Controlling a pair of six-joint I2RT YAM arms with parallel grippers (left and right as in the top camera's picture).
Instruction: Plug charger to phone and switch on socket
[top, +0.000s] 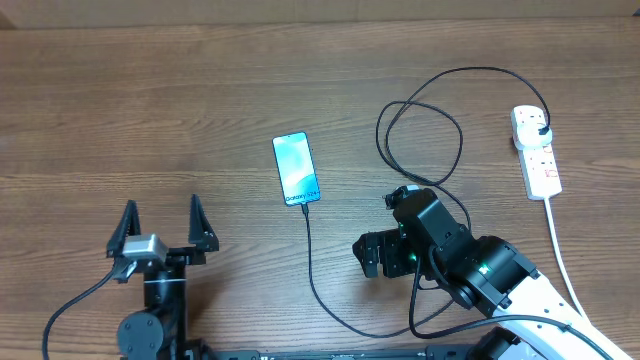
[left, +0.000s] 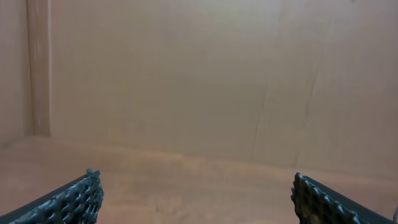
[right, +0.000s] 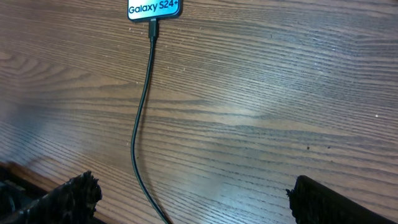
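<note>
Here, brown woodgrain table (top: 150, 120), beige wall (left: 186, 74)

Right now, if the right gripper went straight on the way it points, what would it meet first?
Probably the charger cable lying ahead of the right gripper, leading to the phone; height unclear.

Even warm light from above, faint soft shadows, pale sheen on table (right: 242, 118), left wrist view hazy, fingers (left: 68, 202) sharp at bottom
</note>
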